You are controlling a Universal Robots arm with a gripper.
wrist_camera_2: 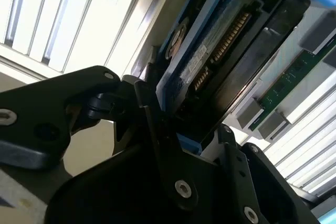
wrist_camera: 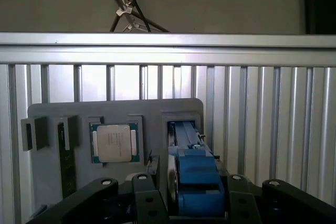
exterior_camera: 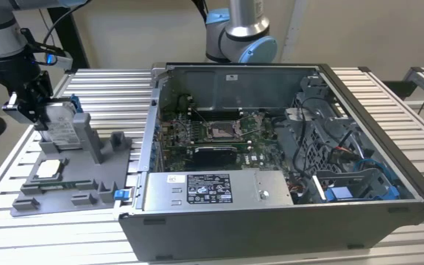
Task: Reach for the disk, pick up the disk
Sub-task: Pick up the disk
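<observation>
Exterior view is showing the black two-finger gripper [exterior_camera: 41, 118] hanging over the flat silver-grey metal disk with blue plastic rails [exterior_camera: 62, 132], which is standing on edge in the grey plastic holder [exterior_camera: 86, 165]. In the first wrist view its fingers [wrist_camera: 156, 190] appear to be pinching the disk from both sides. Lifting straight up without tilting looks wisest, so the disk isn't binding in its slot.

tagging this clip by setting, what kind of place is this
Probably a robotics lab workbench for computer assembly: an open desktop computer case lies on a slatted metal table, beside a grey fixture holding the disk and a processor chip.
</observation>
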